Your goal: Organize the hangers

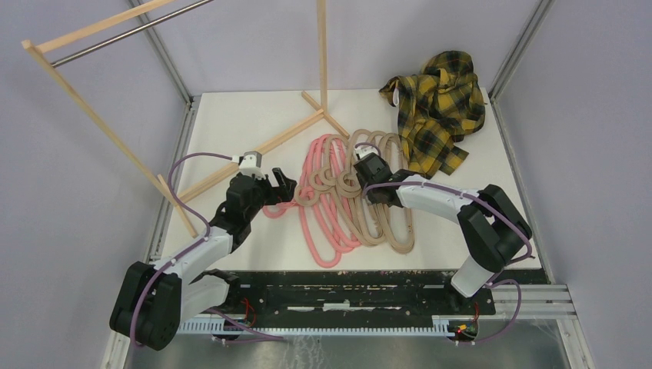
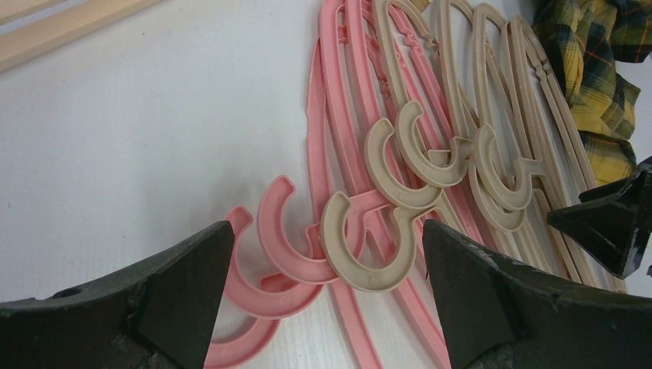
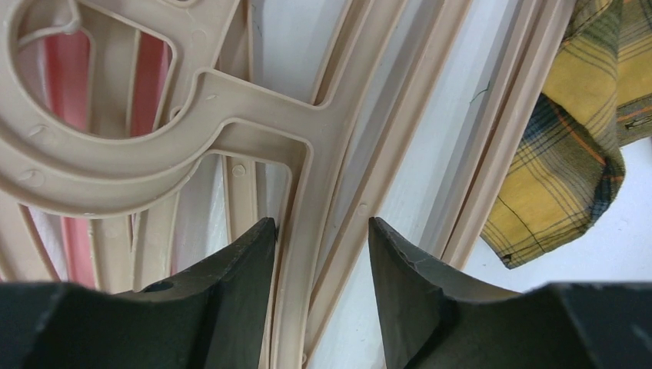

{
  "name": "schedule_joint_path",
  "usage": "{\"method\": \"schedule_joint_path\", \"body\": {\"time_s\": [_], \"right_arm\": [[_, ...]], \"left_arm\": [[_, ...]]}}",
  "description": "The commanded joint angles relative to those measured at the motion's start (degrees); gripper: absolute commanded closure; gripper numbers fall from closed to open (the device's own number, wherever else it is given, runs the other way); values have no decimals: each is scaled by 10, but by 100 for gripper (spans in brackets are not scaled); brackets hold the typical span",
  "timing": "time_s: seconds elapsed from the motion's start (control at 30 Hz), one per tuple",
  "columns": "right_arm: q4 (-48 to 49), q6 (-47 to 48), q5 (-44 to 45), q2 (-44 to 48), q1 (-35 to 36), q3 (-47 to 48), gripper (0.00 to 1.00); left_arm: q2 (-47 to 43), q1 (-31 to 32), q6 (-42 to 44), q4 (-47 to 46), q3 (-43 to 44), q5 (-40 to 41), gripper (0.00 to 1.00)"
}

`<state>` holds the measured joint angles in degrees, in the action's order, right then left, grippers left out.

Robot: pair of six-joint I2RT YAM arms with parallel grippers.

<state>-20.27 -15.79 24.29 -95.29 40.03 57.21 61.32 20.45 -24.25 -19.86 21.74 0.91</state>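
Nearest, along the near edge of the desk (image 1: 231, 115), the left arm (image 1: 165, 288) and right arm (image 1: 492, 231) were bolted side by side, both reaching toward the middle.

Far left: wooden rack (image 1: 92, 115) with metal rail (image 1: 131, 31), its foot bars lying on the desk.

Left end effector (image 1: 283, 192) hovered at the left edge of the pile, jaws spread wide, nothing gripped. Its wrist view showed hanger hooks lying past the gap.

Mid-desk: pink hangers (image 1: 319, 200) lay flat and fanned out. They were overlapped on the right by the beige hangers (image 1: 388, 223), with hooks of both colours bunched in a row across the pile's middle.

Right end effector (image 1: 357, 184) was down on the beige hangers, jaws partway apart and straddling the rails of one just beside its hook. Pinched or only bracketed, I could not tell.

Far right: yellow plaid shirt (image 1: 438, 108) lay crumpled, just beside the beige loops.
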Motion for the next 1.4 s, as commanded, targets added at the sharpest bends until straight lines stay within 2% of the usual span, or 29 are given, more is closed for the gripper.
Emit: {"method": "schedule_joint_path", "body": {"time_s": [0.0,0.17,0.37,0.47,0.77,0.93,1.1,1.2,1.37], "right_arm": [[17,-13,2,-15,-5,23,46],[21,-15,-3,-27,-13,20,55],[14,-14,-18,-7,-18,15,91],[-6,-12,-30,16,-19,24,99],[-58,-13,-135,134,-19,63,100],[-58,-21,-202,161,-19,90,100],[3,-61,-285,149,-18,118,99],[63,-108,-300,126,-18,125,99],[179,-197,-301,68,-18,138,99]], "left_arm": [[-12,4,15,-19,-3,-9,1],[-13,4,15,-15,-1,-11,1],[-13,4,15,-14,2,-10,1],[-10,6,15,-12,6,-11,1],[-16,6,10,-15,4,-23,0],[-16,8,10,-39,-3,-53,0],[-60,37,3,-154,-47,-127,1],[-89,82,5,-178,-56,-119,1],[-95,168,19,-213,-75,-58,1]]}}
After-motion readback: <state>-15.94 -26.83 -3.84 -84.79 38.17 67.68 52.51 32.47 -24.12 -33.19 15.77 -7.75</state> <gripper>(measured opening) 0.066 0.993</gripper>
